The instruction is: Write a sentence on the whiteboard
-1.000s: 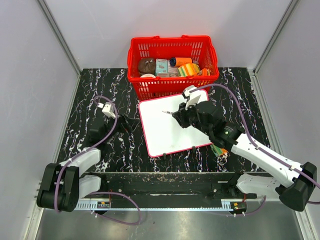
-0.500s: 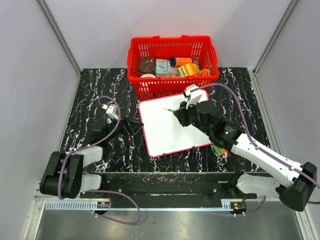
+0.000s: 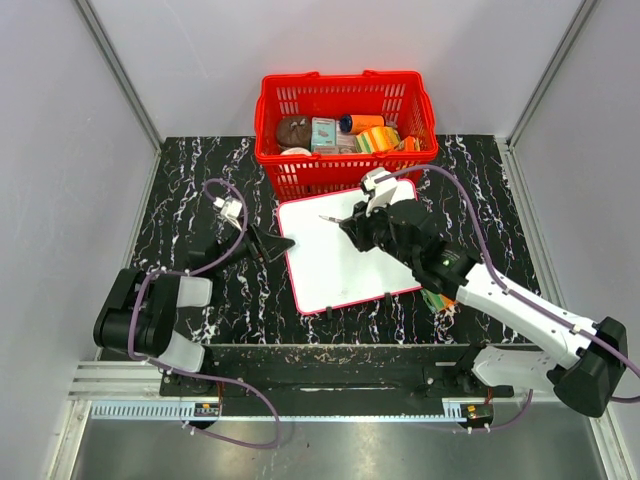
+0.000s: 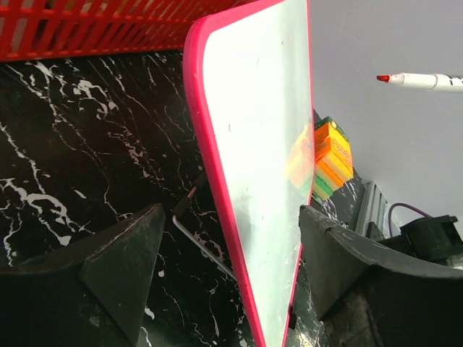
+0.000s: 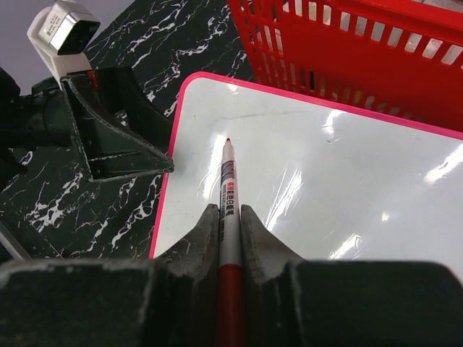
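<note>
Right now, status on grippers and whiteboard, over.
Left gripper open at left edge of whiteboard. Right gripper shut on marker, tip over board. No writing yet. Nothing in the way.

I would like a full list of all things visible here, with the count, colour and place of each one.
whiteboard: one, white with pink rim, middle of table, no writing visible
basket: one, red, behind the whiteboard
basket contents: several, mixed colours, inside the basket
marker: one, white with red tip, over the whiteboard's far left part
small box: one, orange, yellow and green, right of the whiteboard
table: one, black with white veins
left gripper: one, black, open, at the whiteboard's left edge
right gripper: one, black, closed on the marker
</note>
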